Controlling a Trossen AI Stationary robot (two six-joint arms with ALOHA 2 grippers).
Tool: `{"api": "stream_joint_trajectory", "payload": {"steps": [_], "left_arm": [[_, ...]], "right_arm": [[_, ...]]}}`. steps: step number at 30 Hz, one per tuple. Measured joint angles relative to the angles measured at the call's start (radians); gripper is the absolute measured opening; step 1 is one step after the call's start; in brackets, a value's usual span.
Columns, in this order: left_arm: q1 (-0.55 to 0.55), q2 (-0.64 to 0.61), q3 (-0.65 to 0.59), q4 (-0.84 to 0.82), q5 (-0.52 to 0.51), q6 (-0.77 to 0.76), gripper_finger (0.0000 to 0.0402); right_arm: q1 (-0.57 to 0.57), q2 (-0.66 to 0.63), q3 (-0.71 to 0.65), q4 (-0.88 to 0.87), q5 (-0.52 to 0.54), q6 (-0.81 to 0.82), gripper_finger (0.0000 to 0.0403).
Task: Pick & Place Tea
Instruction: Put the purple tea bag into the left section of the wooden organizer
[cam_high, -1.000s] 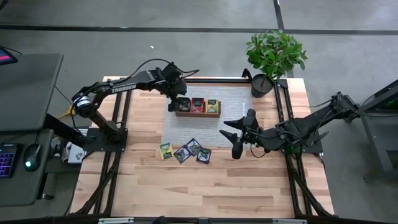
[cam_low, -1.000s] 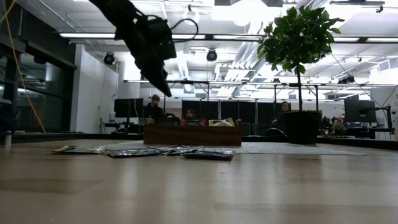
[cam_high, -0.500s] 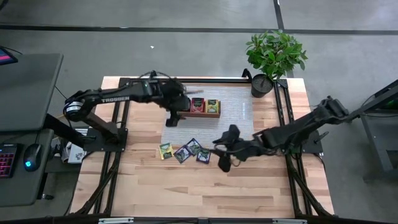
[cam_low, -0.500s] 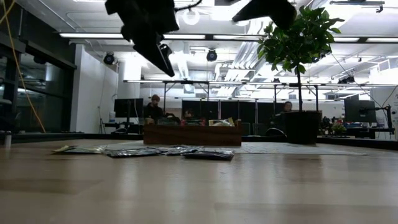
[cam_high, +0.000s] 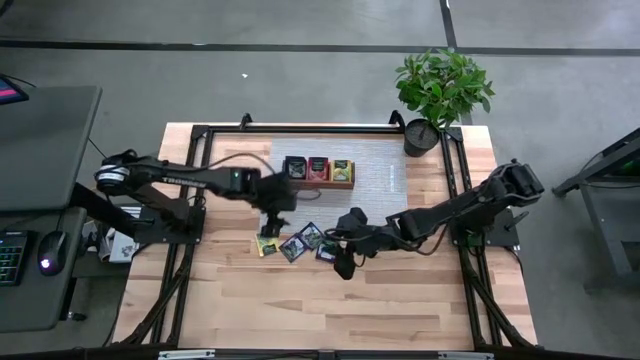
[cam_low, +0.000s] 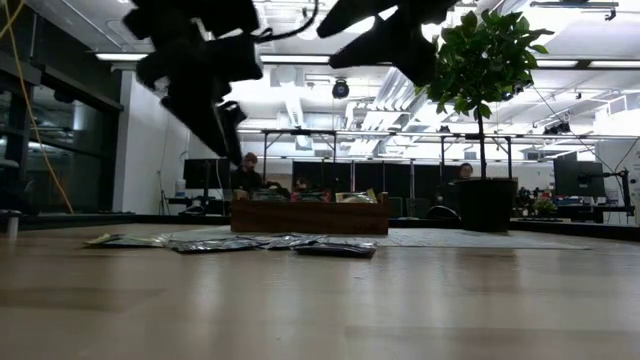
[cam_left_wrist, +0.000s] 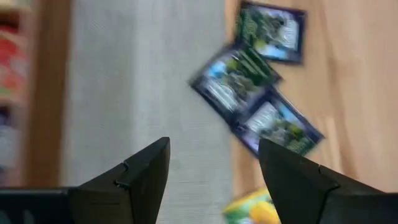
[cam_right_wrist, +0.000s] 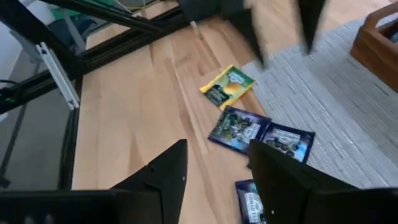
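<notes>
The wooden table (cam_high: 330, 300) fills the high view, a grey mat (cam_high: 375, 200) laid across its far half and a potted plant (cam_high: 440, 88) at the far right corner. On the mat, the brown wooden tray (cam_high: 319, 171) holds packets in its three compartments: dark, red and yellow-green from left to right.

Both arms are over the table's middle. The left arm reaches in from the left, and the left gripper (cam_high: 272, 222) hangs above the near edge of the mat, just beside the loose tea. In its wrist view the fingers (cam_left_wrist: 134, 177) are spread well apart with nothing between them, and the mat and packets lie below.

The right arm stretches low across from the right, and the right gripper (cam_high: 342, 262) hangs over the bare wood at the right end of the packet row. Its fingers (cam_right_wrist: 286, 171) stand parted in the right wrist view, holding nothing.

Now the tea: four loose packets lie flat in a short row at the mat's near edge. The yellow-green packet (cam_high: 266, 243) sits at the left end on the wood. Next come three dark blue packets (cam_high: 311, 236), close together and overlapping the mat's edge. From table height they show as a thin flat line (cam_low: 230, 242) in front of the tray (cam_low: 310, 215).
</notes>
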Motion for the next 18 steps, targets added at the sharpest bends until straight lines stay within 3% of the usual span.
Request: {"api": "stream_joint_trajectory", "payload": {"steps": [7,16,18], "left_arm": [[-0.108,-0.095,-0.195,0.198,-0.035,-0.211,0.0243],[-0.270,-0.148,-0.313,0.306,-0.171,-0.445,0.0243],[-0.303,-0.148,-0.330,0.330,-0.195,-0.496,0.0243]], "right_arm": [[-0.023,0.018,0.000,0.023,-0.017,-0.007,0.0122],[-0.073,0.073,0.001,0.112,-0.149,-0.046,0.0014],[-0.081,0.100,0.000,0.135,-0.177,-0.066,0.0006]]}}
